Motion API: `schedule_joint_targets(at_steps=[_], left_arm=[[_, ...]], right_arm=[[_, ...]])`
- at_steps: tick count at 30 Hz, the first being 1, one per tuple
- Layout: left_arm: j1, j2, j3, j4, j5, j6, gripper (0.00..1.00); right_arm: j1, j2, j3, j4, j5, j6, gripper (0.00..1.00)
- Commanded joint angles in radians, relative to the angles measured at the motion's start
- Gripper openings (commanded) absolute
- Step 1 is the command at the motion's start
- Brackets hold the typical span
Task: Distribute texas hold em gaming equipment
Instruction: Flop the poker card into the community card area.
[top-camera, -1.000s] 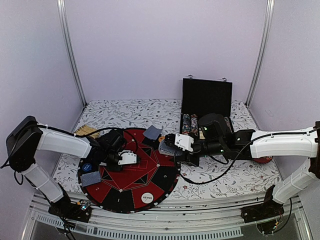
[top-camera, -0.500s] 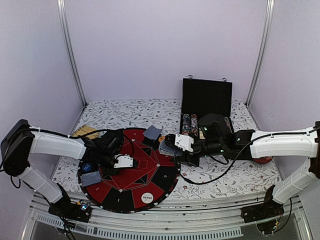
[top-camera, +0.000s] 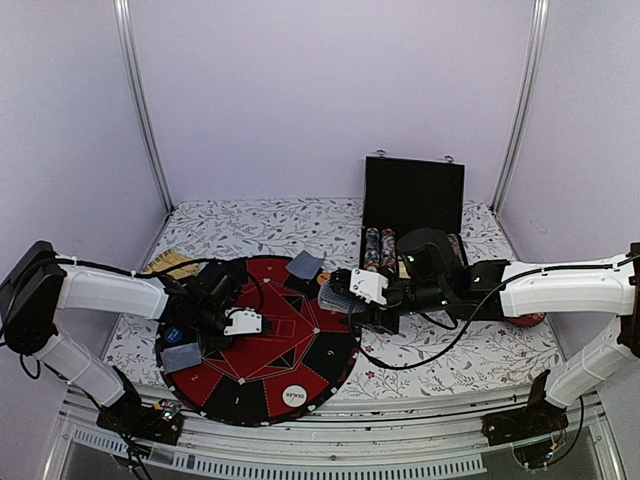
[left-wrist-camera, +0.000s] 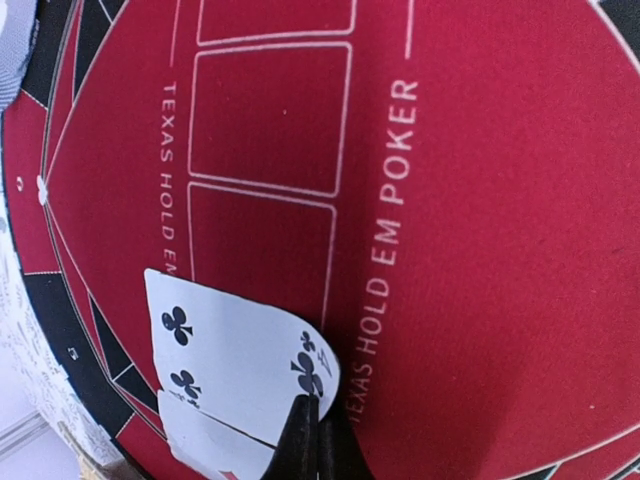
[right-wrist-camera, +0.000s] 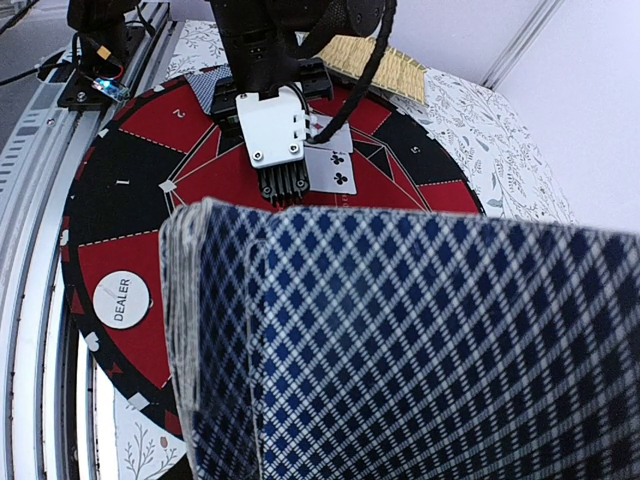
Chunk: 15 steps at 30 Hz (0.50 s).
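Note:
The round red and black Texas Hold Em mat (top-camera: 300, 345) lies between the arms. My left gripper (top-camera: 262, 324) is shut on a face-up clubs card (left-wrist-camera: 230, 350) just above the mat's red centre (left-wrist-camera: 480, 250). The closed fingertips (left-wrist-camera: 316, 405) pinch the card's corner. A second white card (left-wrist-camera: 205, 445) shows partly under it. My right gripper (top-camera: 345, 293) is shut on the deck (right-wrist-camera: 400, 350), whose blue diamond backs hide its fingers. The white DEALER disc (top-camera: 294, 395) sits at the mat's near edge and also shows in the right wrist view (right-wrist-camera: 120, 298). A blue disc (top-camera: 175, 335) lies at the mat's left.
Face-down cards lie at the mat's left (top-camera: 181, 357) and far edge (top-camera: 304, 265). An open black case (top-camera: 412, 195) with chip stacks (top-camera: 380, 245) stands at the back right. A straw mat (top-camera: 172, 264) lies at the far left, a red object (top-camera: 527, 320) under the right arm.
My left gripper has drawn slightly left and nearer over the mat with the clubs card in it. The right arm and deck have not moved.

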Motion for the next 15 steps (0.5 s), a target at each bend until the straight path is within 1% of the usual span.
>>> schedule_joint_targets(at_steps=[1, 2, 5, 9, 11, 15], left_arm=[[0.014, -0.01, -0.023, -0.033, 0.015, 0.002, 0.0], [0.013, -0.011, -0.024, -0.031, 0.013, 0.002, 0.05], [0.01, -0.016, -0.029, -0.03, 0.011, 0.0, 0.25], [0.0, -0.015, -0.03, -0.037, 0.003, -0.005, 0.4], [-0.012, -0.007, -0.024, -0.057, -0.002, -0.014, 0.43], [-0.037, 0.004, 0.007, -0.101, -0.009, -0.043, 0.43]], right_arm=[[-0.003, -0.036, -0.006, 0.011, -0.012, -0.005, 0.5], [-0.004, -0.036, -0.005, 0.011, -0.012, -0.005, 0.5], [-0.003, -0.038, -0.006, 0.01, -0.013, -0.005, 0.5], [-0.004, -0.034, -0.005, 0.01, -0.011, -0.005, 0.5], [-0.003, -0.033, -0.006, 0.01, -0.01, -0.005, 0.5], [-0.003, -0.033, -0.006, 0.009, -0.008, -0.004, 0.5]])
